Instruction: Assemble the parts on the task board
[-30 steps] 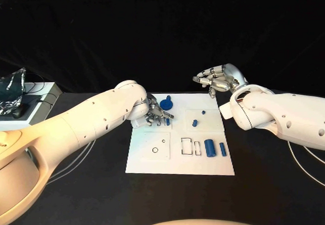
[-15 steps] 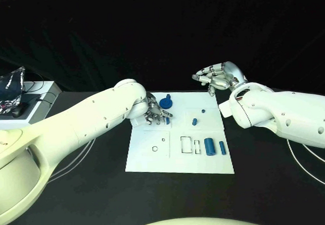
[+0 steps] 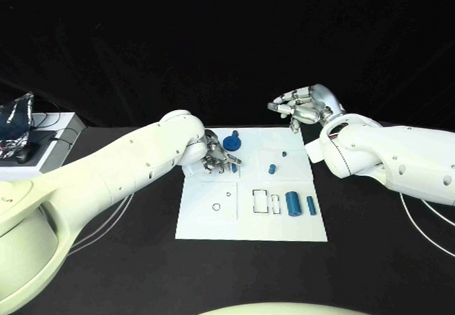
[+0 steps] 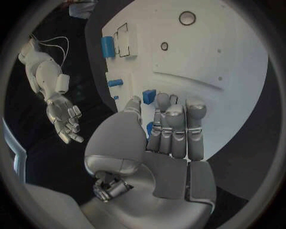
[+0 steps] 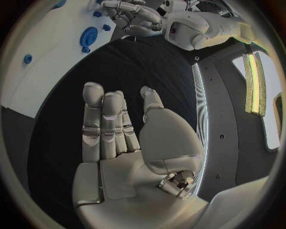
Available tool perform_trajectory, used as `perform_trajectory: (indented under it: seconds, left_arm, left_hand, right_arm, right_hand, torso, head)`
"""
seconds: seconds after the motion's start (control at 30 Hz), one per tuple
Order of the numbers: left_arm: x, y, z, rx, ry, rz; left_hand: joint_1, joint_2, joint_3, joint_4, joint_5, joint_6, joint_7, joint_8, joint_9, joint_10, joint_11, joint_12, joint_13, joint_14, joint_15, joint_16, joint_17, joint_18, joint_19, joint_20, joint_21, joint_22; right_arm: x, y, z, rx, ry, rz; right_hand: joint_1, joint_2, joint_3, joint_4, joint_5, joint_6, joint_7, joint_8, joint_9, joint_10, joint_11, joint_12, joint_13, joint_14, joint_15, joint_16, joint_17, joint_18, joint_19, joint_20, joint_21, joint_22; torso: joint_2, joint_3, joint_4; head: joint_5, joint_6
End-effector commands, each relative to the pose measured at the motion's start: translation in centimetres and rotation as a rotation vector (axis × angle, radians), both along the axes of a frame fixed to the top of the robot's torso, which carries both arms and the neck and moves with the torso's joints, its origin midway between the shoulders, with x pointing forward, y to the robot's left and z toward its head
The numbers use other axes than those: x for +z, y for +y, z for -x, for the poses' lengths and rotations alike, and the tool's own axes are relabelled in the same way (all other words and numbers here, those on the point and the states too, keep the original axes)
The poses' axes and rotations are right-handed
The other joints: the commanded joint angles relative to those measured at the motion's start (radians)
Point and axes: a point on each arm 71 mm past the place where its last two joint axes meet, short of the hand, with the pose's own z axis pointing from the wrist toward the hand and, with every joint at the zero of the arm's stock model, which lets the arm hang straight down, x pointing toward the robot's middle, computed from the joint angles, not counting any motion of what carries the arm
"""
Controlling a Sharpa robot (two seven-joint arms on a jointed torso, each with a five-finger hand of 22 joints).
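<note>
Black table (image 3: 111, 272), white task board (image 3: 220, 223), blue parts (image 3: 292, 203), perhaps cylindrical

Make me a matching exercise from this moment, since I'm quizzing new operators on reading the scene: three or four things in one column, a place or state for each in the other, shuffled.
Column one
1. left hand
2. right hand
3. round blue part
4. two blue cylinders lying flat

Column two
A. raised beyond the task board's far right corner, holding nothing
B. side by side on the board's near right part
C. low over the board's far left part, fingers pointing down at it
D. on the board near its far edge, just beyond the left hand

Pairs: 1-C, 2-A, 3-D, 4-B
</note>
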Motion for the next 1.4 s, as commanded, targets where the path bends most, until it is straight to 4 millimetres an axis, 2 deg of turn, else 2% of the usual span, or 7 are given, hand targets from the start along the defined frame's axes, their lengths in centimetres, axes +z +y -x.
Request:
perform_trajectory:
  seconds: [0.03,0.37,0.77,0.83,1.07,1.27,1.4]
  left_arm:
    - [-0.09,-0.42,0.17,-0.032,0.013,0.008]
    - [-0.35,-0.51,0.27,-0.034,0.019,0.012]
    - [-0.56,-0.75,0.39,-0.031,0.021,0.032]
    - [-0.58,-0.75,0.39,-0.030,0.024,0.041]
    - [-0.60,-0.85,0.44,-0.034,0.036,0.073]
    - [-0.54,-0.91,0.49,-0.029,0.041,0.108]
    - [-0.49,-0.89,0.49,-0.028,0.039,0.118]
  left_hand:
    - [-0.001,0.010,0.000,-0.010,0.001,-0.001,-0.007,0.013,0.026,-0.001,-0.004,-0.001,0.001,0.003,-0.001,0.004,0.002,-0.004,-0.002,0.001,0.006,0.069]
    - [-0.003,0.006,0.011,-0.006,0.001,-0.010,-0.014,0.030,0.103,-0.001,-0.007,0.001,0.001,0.004,-0.003,0.007,0.004,-0.006,-0.001,-0.002,0.013,0.068]
    - [0.014,0.007,0.076,-0.010,0.003,-0.010,-0.014,0.016,0.117,-0.004,-0.008,0.001,0.003,0.002,-0.004,0.008,0.004,-0.007,-0.003,-0.003,0.014,0.068]
    - [0.040,0.018,0.122,-0.025,0.000,-0.014,-0.014,0.005,0.111,-0.008,-0.007,-0.002,0.002,0.000,-0.006,0.008,0.003,-0.007,-0.004,-0.003,0.014,0.068]
    - [0.036,-0.029,0.330,-0.067,0.002,-0.011,-0.012,-0.025,0.098,-0.015,-0.008,-0.013,-0.004,-0.008,-0.004,0.010,0.003,-0.009,-0.012,-0.003,0.008,0.068]
    - [0.015,-0.073,0.607,-0.176,0.005,-0.029,-0.008,-0.018,0.120,-0.013,-0.007,-0.037,-0.025,-0.013,-0.004,0.010,0.003,-0.009,-0.021,-0.006,0.000,0.066]
    - [-0.018,-0.077,0.695,-0.233,0.018,-0.039,-0.001,0.002,0.149,-0.006,-0.006,-0.045,-0.034,-0.013,-0.002,0.011,0.003,-0.009,-0.023,-0.008,0.002,0.068]
  right_arm:
    - [0.14,0.17,0.02,0.012,-0.013,0.001]
    - [0.18,0.22,0.03,0.010,-0.015,0.002]
    - [0.17,0.24,-0.01,0.003,-0.014,0.007]
    - [0.16,0.24,-0.03,0.003,-0.013,0.007]
    - [0.13,0.31,-0.07,0.005,-0.010,0.008]
    - [0.08,0.29,-0.13,0.005,-0.005,0.009]
    - [0.03,0.25,-0.16,0.006,0.001,0.011]
  right_hand:
    - [0.001,0.006,-0.001,-0.006,0.006,0.007,-0.001,-0.002,-0.001,0.003,-0.003,0.005,-0.001,-0.001,-0.002,0.005,-0.001,0.006,0.015,-0.004,-0.004,0.036]
    - [0.001,0.006,-0.001,-0.006,0.006,0.007,-0.001,-0.002,-0.002,0.004,-0.003,0.004,-0.002,-0.001,-0.002,0.005,-0.002,0.006,0.016,-0.004,-0.007,0.036]
    - [0.008,0.010,0.004,-0.015,0.027,0.008,-0.001,-0.003,-0.004,0.005,-0.004,0.002,-0.004,0.000,-0.003,0.005,-0.003,0.006,0.019,-0.005,-0.012,0.036]
    - [0.006,0.010,0.004,-0.015,0.029,0.009,-0.001,-0.003,-0.004,0.006,-0.004,0.002,-0.005,0.000,-0.003,0.005,-0.003,0.005,0.020,-0.005,-0.011,0.037]
    - [0.006,0.011,0.005,-0.018,0.033,0.009,-0.001,-0.004,-0.005,0.006,-0.004,0.002,-0.005,0.000,-0.003,0.005,-0.003,0.005,0.020,-0.005,-0.011,0.037]
    - [0.004,0.012,0.005,-0.018,0.035,0.010,-0.001,-0.004,-0.005,0.006,-0.004,0.002,-0.005,0.000,-0.003,0.005,-0.004,0.005,0.021,-0.005,-0.011,0.038]
    - [0.003,0.011,0.004,-0.018,0.038,0.010,-0.001,-0.004,-0.006,0.006,-0.004,0.002,-0.005,0.000,-0.003,0.005,-0.004,0.005,0.021,-0.005,-0.014,0.037]
  torso:
    - [0.000,0.0002,0.0005]
    - [0.001,0.0009,0.0003]
    - [0.000,0.0009,0.0016]
    - [0.000,0.0012,0.0020]
    - [0.000,0.0012,0.0014]
    - [0.000,0.0016,0.0012]
    - [0.000,0.0015,0.0014]
  head:
    - [-0.001,-0.002]
    - [-0.003,-0.004]
    - [-0.005,-0.007]
    - [-0.004,-0.008]
    - [-0.003,-0.011]
    - [-0.003,-0.013]
    - [-0.002,-0.015]
